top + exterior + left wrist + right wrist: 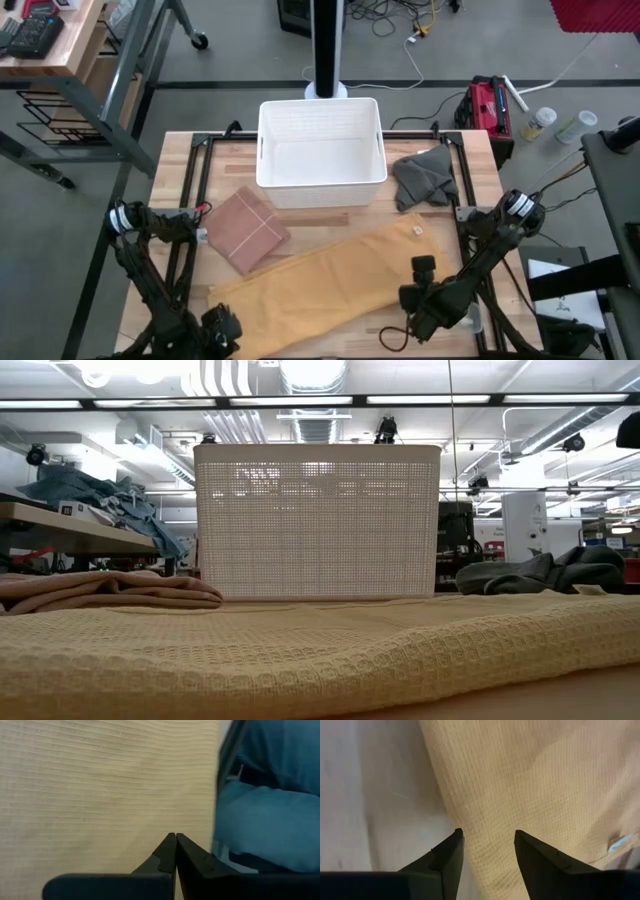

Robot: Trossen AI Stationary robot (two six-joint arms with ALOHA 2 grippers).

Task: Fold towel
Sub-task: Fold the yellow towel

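A yellow waffle towel (pixel 330 275) lies spread flat and slantwise across the table, from the near left to the right side; it fills the foreground of the low view (pixel 320 650). My right gripper (pixel 408 300) is open above the towel's near long edge (pixel 455 815), with one finger over bare table and the other over cloth. My left gripper (pixel 222 328) is shut at the towel's near left end, close to the table's near edge; its own view shows the shut tips (pixel 175 836) over pale yellow cloth (pixel 100 785). My left gripper's shut fingertips point down at the towel's left end (pixel 150 820). I cannot tell whether they touch the cloth or have any of it between them.
A white perforated basket (pixel 320 105) stands at the far middle of the table. A crumpled grey cloth (pixel 422 178) lies to its right. A folded pink-brown towel (pixel 245 228) lies on the left, beside the yellow towel. Black frame rails (pixel 190 200) run along both table sides.
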